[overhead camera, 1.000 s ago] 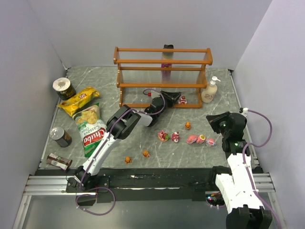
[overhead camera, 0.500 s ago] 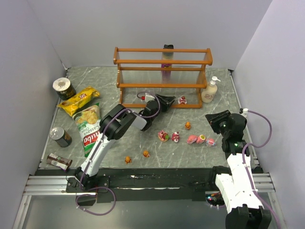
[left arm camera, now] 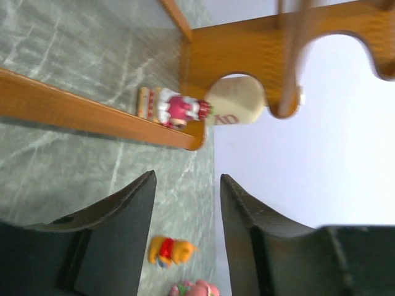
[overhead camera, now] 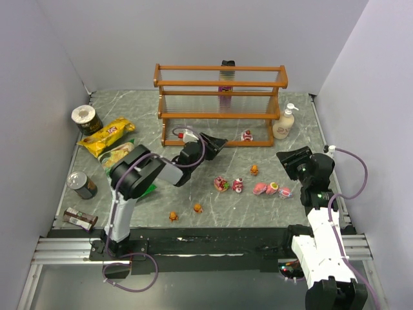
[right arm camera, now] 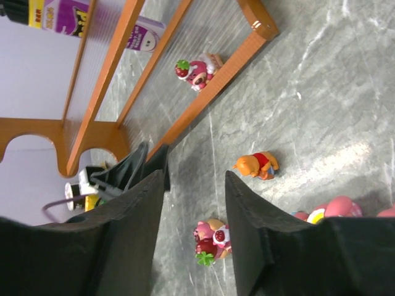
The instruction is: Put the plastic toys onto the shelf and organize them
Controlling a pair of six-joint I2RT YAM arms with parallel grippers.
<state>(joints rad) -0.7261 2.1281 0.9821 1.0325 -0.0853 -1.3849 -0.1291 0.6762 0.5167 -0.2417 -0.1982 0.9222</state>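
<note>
Left gripper (overhead camera: pixel 218 140) pulls back from the shelf (overhead camera: pixel 220 67), where one pink toy (overhead camera: pixel 247 135) sits. It and the right gripper (overhead camera: pixel 288 157) are open and hold nothing

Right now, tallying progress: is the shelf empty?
Not empty: one pink toy sits on the bottom tier of the shelf, behind its front rail.

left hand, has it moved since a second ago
Yes. The left hand has drawn back to the left along the front of the shelf, away from the pink toy on its bottom tier. It is open and empty.
</note>
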